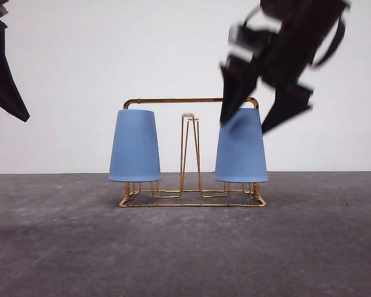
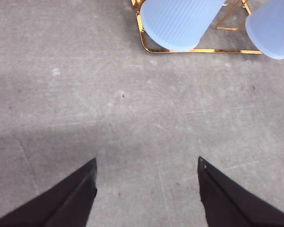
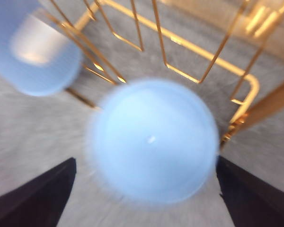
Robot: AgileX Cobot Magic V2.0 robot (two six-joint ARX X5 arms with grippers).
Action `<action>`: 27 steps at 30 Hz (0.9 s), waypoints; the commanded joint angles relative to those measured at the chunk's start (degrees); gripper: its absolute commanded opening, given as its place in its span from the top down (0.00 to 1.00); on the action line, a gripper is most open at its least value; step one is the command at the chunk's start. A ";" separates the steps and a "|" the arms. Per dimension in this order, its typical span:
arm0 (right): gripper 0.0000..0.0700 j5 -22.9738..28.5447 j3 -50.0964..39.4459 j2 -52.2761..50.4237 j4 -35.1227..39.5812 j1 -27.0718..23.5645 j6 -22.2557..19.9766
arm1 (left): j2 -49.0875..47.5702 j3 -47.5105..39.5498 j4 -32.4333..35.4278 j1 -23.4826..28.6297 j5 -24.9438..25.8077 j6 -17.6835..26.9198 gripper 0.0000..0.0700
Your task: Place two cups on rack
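- Both cups sit upside down on the rack (image 1: 191,100), rims low near its flat base. The left cup (image 1: 134,146) covers the pegs at one end and the right cup (image 1: 241,147) covers those at the other. The white-tipped middle pegs (image 1: 188,116) stand bare between them.
- Inverted like this, each cup hangs from a peg inside it — that is why they stand straight and do not lean on the frame.
- My right claw (image 1: 263,102) hangs just above the right cup, spread wide and holding nothing. In the right wrist view its dark fingers (image 3: 35,198) stand to either side of the cup's closed base, with a gap on the left side only.
- That view is smeared with blur, so I judge the arm is in motion, though I cannot tell which way.
- My left claw (image 2: 146,189) is also wide and empty, well off to the side. In the left wrist view it looks down on bare grey table (image 2: 85,94), with the rack's corner and both cups far off at the edge.
- By my reckoning the task is as good as done — two cups, two end pegs, nothing in hand.
- The risk left is my right fingers clipping the cup beneath them and tipping the light wire frame.
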 commanded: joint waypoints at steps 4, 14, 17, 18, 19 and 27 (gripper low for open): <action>0.18 -0.15 3.12 -4.44 -10.25 0.22 1.59 | 0.31 0.17 -0.07 -0.17 -0.15 -0.15 0.45; 0.26 -2.29 -15.55 -22.05 -0.43 0.05 1.95 | 0.31 0.17 -1.74 -0.17 -0.13 -0.17 0.45; 0.26 -2.32 -24.40 -28.94 6.45 0.04 4.57 | 0.31 0.17 -1.49 -0.19 -0.13 -0.17 0.45; 0.26 -2.30 -27.30 -31.27 8.68 0.04 5.88 | 0.31 0.17 -1.50 -0.20 -0.13 -0.16 0.45; 0.26 -2.27 -30.08 -33.54 10.78 0.03 7.21 | 0.31 0.17 -1.52 -0.20 -0.13 -0.15 0.45; 0.26 -0.12 -50.78 -47.83 26.25 0.13 17.18 | 0.31 0.17 -1.48 -0.20 -0.13 -0.11 0.45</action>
